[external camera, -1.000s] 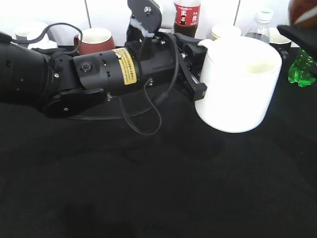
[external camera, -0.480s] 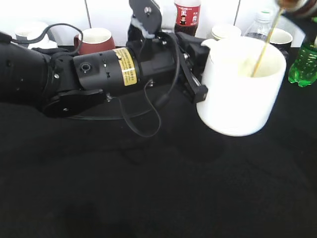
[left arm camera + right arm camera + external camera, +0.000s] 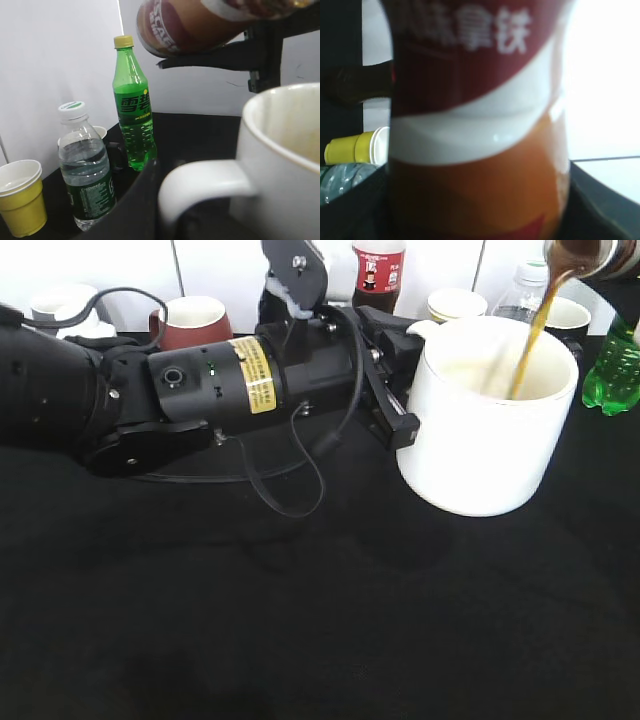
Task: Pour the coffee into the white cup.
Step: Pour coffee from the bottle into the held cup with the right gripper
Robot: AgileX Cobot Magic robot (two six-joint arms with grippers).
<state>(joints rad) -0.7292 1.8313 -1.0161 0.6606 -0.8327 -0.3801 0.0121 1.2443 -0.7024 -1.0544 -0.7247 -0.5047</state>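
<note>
The white cup (image 3: 485, 425) is held well above the black table by its handle (image 3: 205, 187), on which my left gripper (image 3: 395, 390) is shut. The coffee bottle (image 3: 590, 255) is tipped at the top right edge of the exterior view, and a brown stream (image 3: 530, 335) falls from its neck into the cup. The bottle fills the right wrist view (image 3: 477, 120), gripped by my right gripper, whose fingers are hidden behind it. In the left wrist view the bottle (image 3: 200, 25) hangs above the cup rim (image 3: 280, 120).
Behind the cup stand a dark red mug (image 3: 195, 320), a cola bottle (image 3: 378, 270), a yellow paper cup (image 3: 20, 197), a clear water bottle (image 3: 85, 170) and a green soda bottle (image 3: 132, 105). The left arm lies across the table's left half.
The coffee bottle has come in over the cup and tipped further. A thin stream started half a second ago and is now thicker. The cup has stayed in place.
</note>
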